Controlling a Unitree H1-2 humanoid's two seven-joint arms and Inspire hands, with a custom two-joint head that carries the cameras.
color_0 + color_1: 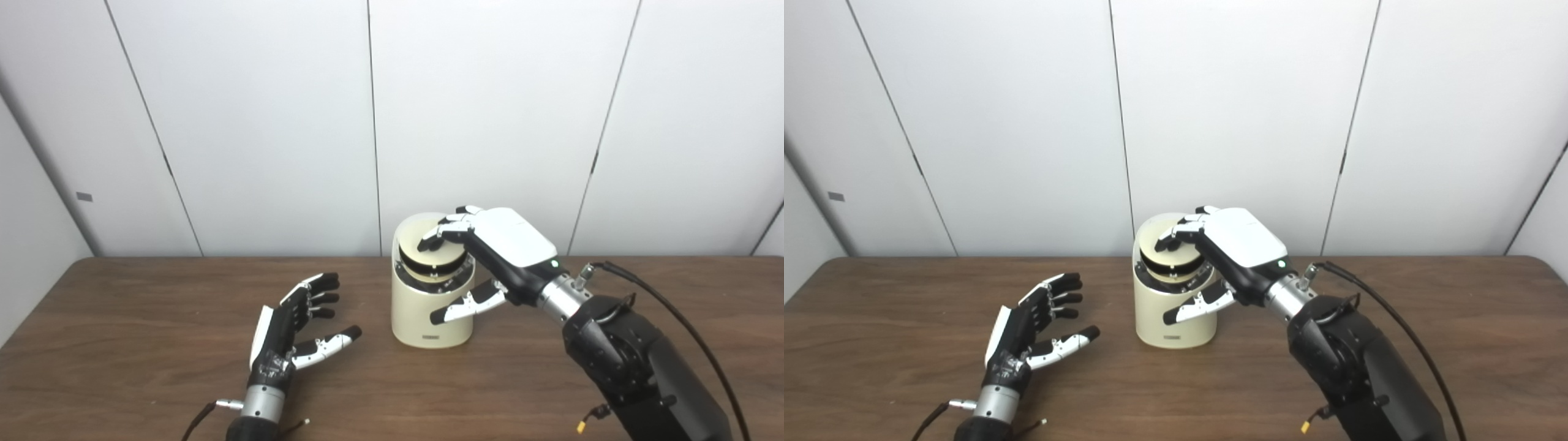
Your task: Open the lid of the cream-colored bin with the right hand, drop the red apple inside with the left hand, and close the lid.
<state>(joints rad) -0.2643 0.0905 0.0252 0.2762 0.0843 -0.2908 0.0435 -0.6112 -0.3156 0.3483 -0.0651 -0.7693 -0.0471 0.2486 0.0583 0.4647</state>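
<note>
Your cream-coloured cylindrical plastic bin (pixel 432 312) stands upright on the dark brown wood-grain tabletop (pixel 153 306), near the middle and toward the back edge, in front of white wall panels (pixel 275 122). Its round lid (pixel 433 254) looks tilted rather than seated flat — you can see a dark band of the rim below it on the near side.

Your right robot hand (pixel 490 257) reaches in over the bin's top with the white back of the palm facing up. The fingers (pixel 444 233) are curved down onto the lid, and the thumb (pixel 468 303) stretches across the front of the bin wall. It presses on the lid rather than clasping it; nothing is enclosed in the grip.

Your left robot hand (pixel 1035 327) sits low over the tabletop, well to the left of the bin, palm turned toward it, fingers spread and empty.

You cannot see the red apple in either view, and the bin's inside is hidden by the lid and hand.

The two views differ little: the right eye view shows more tabletop to the right of the black forearm (pixel 1366 373) and its looping black cable (pixel 1402 331), while the left eye view shows more of the grey side wall (pixel 30 214) on the left.
</note>
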